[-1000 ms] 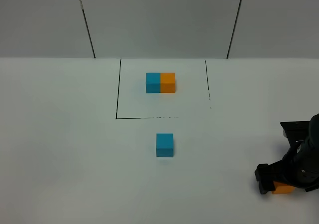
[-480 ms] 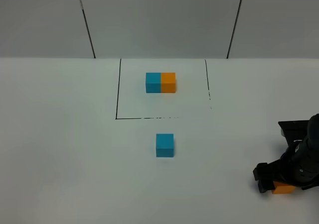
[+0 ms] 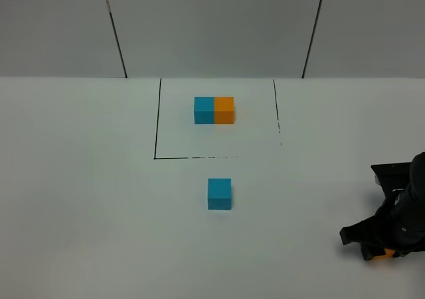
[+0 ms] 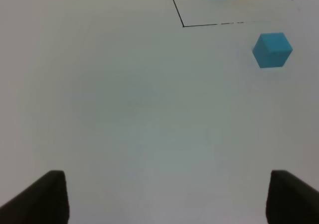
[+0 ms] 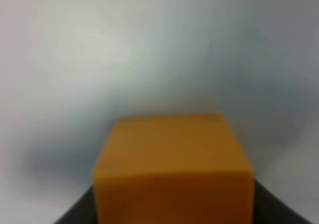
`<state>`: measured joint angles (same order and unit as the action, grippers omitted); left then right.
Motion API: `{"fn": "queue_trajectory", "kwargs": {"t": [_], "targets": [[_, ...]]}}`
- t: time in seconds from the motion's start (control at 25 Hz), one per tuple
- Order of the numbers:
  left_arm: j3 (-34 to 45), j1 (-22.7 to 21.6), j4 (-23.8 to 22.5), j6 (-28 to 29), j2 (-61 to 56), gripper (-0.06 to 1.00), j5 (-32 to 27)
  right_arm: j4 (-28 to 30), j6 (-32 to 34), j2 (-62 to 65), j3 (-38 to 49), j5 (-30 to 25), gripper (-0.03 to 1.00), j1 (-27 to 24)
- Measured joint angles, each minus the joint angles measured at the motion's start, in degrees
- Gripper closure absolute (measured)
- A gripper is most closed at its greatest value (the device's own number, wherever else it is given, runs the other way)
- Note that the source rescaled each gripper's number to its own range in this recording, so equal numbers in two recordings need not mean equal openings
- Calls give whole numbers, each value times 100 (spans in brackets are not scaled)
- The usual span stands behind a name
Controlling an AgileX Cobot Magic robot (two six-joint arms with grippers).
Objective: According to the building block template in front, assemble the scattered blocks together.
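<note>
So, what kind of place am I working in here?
Likely a robotics lab test bench: a plain white tabletop, grey wall panels behind, and a black-lined square framing a blue-orange block template.

White table [image 3: 80,199] is carrying template bar [image 3: 214,110] inside black-lined square [image 3: 157,126], far centre; blue cube [image 3: 220,193] is sitting just nearer; orange cube [image 5: 172,164] is lying near right.

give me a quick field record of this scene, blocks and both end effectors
template: blue-and-orange joined block bar inside thin black-lined square
loose blue: small matte sky-blue cube on white table, just outside the square's near edge
loose orange: small matte orange cube, table's right side
right end effector: shut on the orange cube
left end effector: open, empty
</note>
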<state>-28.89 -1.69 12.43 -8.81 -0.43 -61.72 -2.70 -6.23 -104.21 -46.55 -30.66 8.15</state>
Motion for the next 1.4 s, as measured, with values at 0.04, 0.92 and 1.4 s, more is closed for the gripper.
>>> {"fn": "queue_trajectory", "kwargs": {"t": [0.04,0.92,1.4], "targets": [[0,0,0,0,0,26,0,0,0,0,-2,-23,96,0],[0,0,0,0,0,26,0,772,-5097,-1202,-3429,-2622,96,1792],[0,0,0,0,0,26,0,933,-5385,-2164,-4315,-2468,96,2106]]}}
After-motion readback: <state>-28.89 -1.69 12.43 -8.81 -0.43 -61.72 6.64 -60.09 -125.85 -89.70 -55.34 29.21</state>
